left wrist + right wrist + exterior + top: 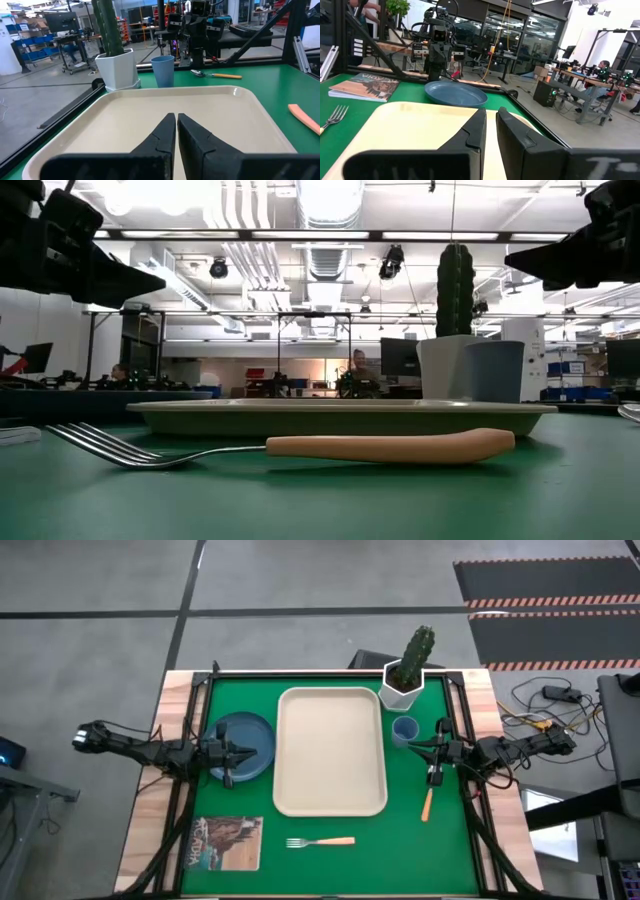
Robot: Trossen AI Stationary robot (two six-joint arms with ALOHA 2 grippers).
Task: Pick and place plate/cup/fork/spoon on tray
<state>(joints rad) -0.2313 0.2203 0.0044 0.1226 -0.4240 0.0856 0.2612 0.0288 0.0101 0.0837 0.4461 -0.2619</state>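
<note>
The cream tray (330, 752) lies in the middle of the green table. The dark blue plate (243, 746) lies flat to its left. The small blue cup (404, 730) stands upright by the tray's far right corner. The spoon (428, 800) lies right of the tray, with its orange handle toward the near edge. The fork (320, 842) lies flat near the front edge, tines to the left. My left gripper (232, 752) hovers over the plate, shut and empty, pointing at the tray (165, 110). My right gripper (437, 752) hovers by the cup above the spoon's bowl end, shut but for a slit, and empty.
A white hexagonal pot with a cactus (403, 685) stands at the far edge behind the cup. A picture-covered booklet (226, 842) lies at the near left corner. Green table shows between the tray and the front edge around the fork (290, 447).
</note>
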